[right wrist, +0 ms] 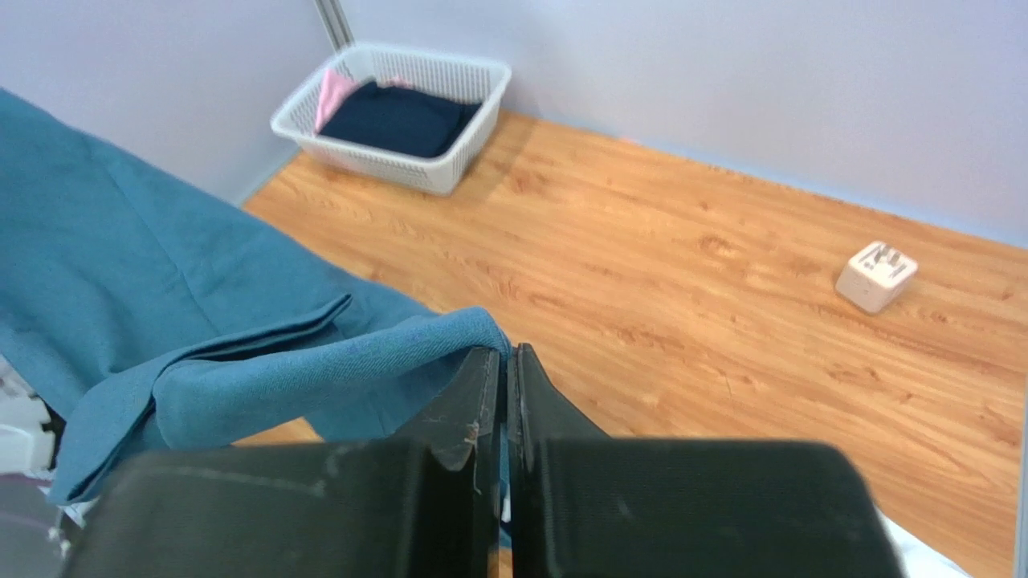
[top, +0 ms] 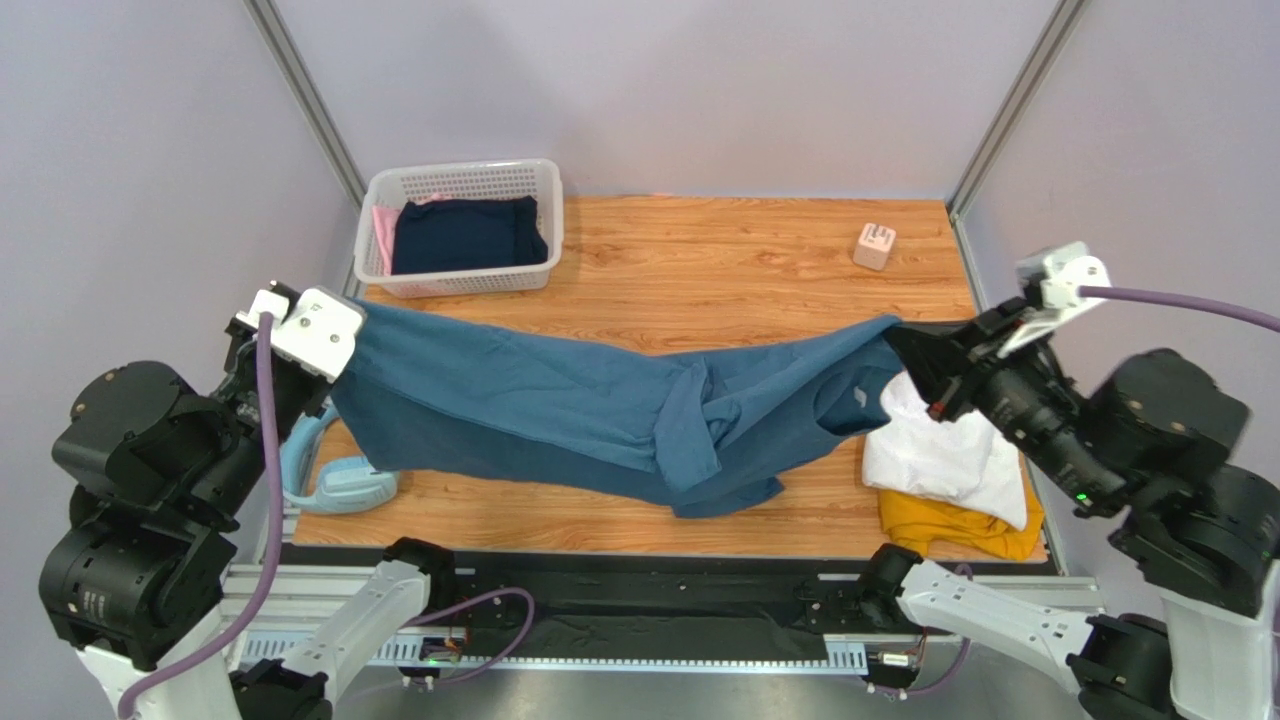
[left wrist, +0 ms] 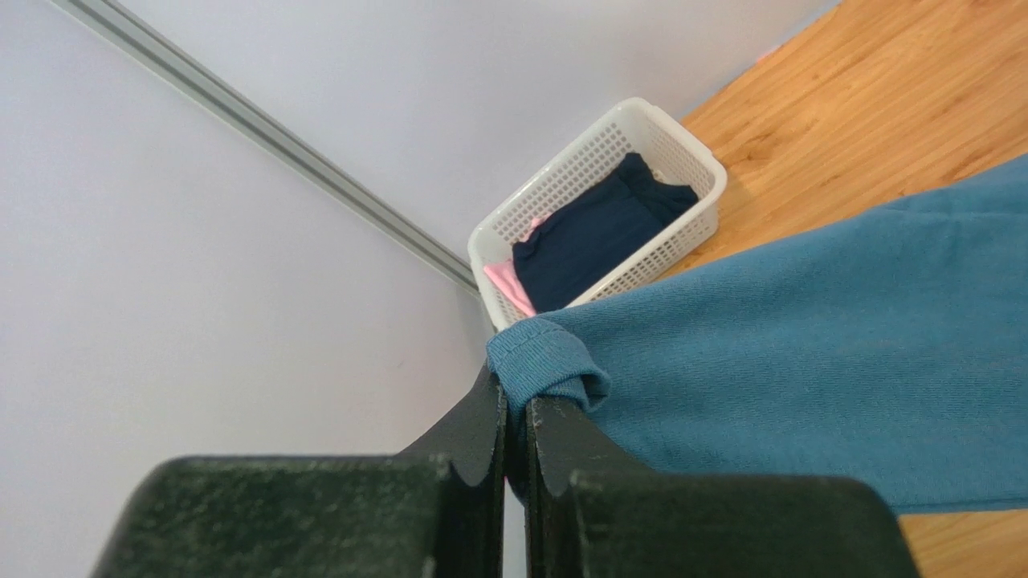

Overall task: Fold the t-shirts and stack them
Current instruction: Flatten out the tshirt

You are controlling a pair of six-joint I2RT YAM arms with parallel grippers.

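Observation:
A large teal-blue t-shirt (top: 601,405) hangs stretched across the table between both grippers, its middle sagging above the wood. My left gripper (top: 334,363) is shut on its left edge; the left wrist view shows the hem (left wrist: 549,361) bunched between the jaws of the left gripper (left wrist: 517,403). My right gripper (top: 909,348) is shut on the shirt's right edge; the right wrist view shows cloth (right wrist: 314,367) pinched at the tips of the right gripper (right wrist: 508,357). A folded white t-shirt (top: 947,450) lies on a folded mustard-yellow t-shirt (top: 947,522) at the front right, under my right arm.
A white lattice basket (top: 458,278) with dark navy and pink cloth stands at the back left. A small pale cube (top: 875,245) sits at the back right. A pale-blue rounded item (top: 323,480) lies at the front left edge. Grey walls close in on three sides.

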